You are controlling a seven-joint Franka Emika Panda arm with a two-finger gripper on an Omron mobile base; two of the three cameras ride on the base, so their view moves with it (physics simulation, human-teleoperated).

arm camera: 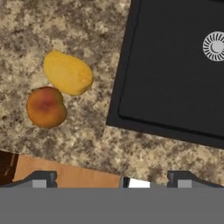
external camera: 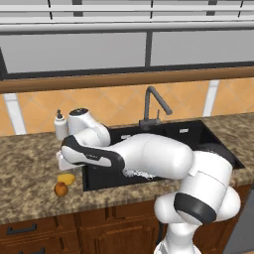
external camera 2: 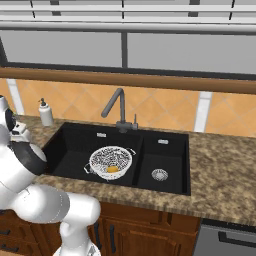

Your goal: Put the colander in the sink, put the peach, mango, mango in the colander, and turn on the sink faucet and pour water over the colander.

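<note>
A: Quick pass. Right base view: colander [external camera 2: 110,162] sits in the left basin of the sink [external camera 2: 165,187], one mango [external camera 2: 113,169] inside it. Silver drain [external camera 2: 159,174] in the right basin.

B: Left base view hides most of that; the arm [external camera: 149,156] lies across the basin and just a bit of white mesh [external camera: 139,173] pokes out under it.

A: But it gives the counter left of the sink: second mango [external camera: 66,178] and peach [external camera: 61,189], touching, near the front edge.

B: Hand view has the same pair, mango [arm camera: 68,73] against peach [arm camera: 46,107] on the speckled counter [arm camera: 65,26], beside the sink's corner [arm camera: 131,109].

A: Gripper [arm camera: 113,180]?

B: Fingertips [arm camera: 41,179] spread wide at the bottom of the hand view, nothing between them. Released, hanging above the fruit.

A: Faucet [external camera 2: 118,111] behind the divider, spout angled left, no stream visible. Soap dispenser [external camera 2: 45,113] at back left.

B: Left base view, the wrist partly covers the dispenser [external camera: 60,125].
</note>
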